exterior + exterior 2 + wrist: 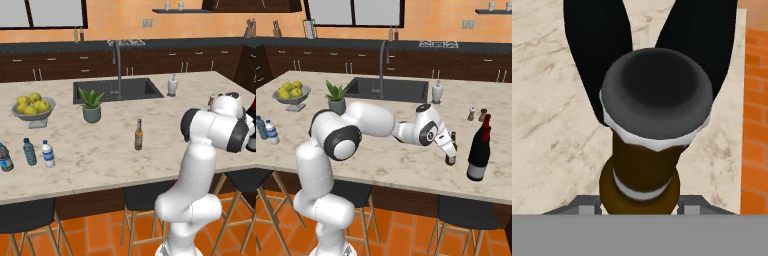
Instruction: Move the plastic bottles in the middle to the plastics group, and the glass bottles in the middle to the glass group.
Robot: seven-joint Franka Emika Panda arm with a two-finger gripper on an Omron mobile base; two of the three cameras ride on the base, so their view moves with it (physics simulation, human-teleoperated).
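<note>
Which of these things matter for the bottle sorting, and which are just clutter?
Job: dark bottle in the gripper; amber bottle; white-capped bottle; plastics group; glass group.
Clutter: fruit bowl; plant; soap dispenser; shakers.

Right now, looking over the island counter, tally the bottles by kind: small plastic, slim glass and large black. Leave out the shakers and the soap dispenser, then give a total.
Small plastic bottles: 3
Slim glass bottles: 2 (amber bottle, dark bottle)
Large black bottles: 2
Total: 7
</note>
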